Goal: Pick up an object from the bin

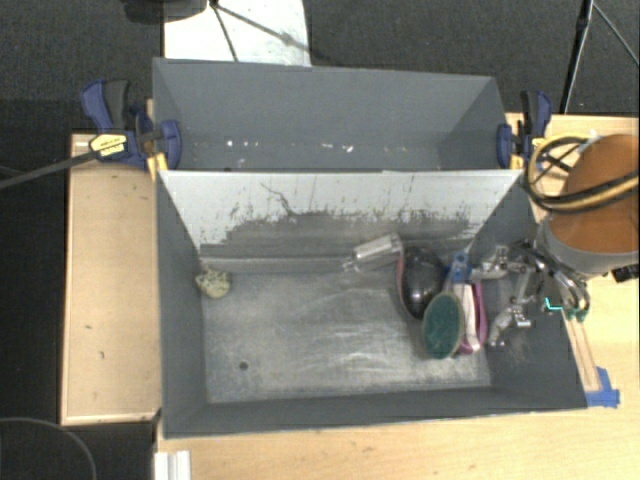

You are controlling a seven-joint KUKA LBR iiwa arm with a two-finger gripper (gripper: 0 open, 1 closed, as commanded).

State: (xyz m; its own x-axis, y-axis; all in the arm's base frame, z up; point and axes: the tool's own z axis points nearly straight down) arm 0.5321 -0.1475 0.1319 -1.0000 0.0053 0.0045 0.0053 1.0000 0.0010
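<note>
Big grey bin [300,373]. The gripper [508,296] hangs at its right wall, and I can't tell if it's clenched or released. Crowding beside it is a heap: black rounded thing [418,280], green oval pad [441,329], clear tube [377,250], pink-and-white strip [472,315]. A tan lump [213,284] sits far left.

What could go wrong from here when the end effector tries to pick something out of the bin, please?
1. The end effector hangs close to the sloped right wall, so a straight descent might strike the metal.
2. The green oval thing, the dark rounded thing and the pink-and-white item lie packed together at the floor's right side; a grasp may catch two or slip off a curved top.
</note>
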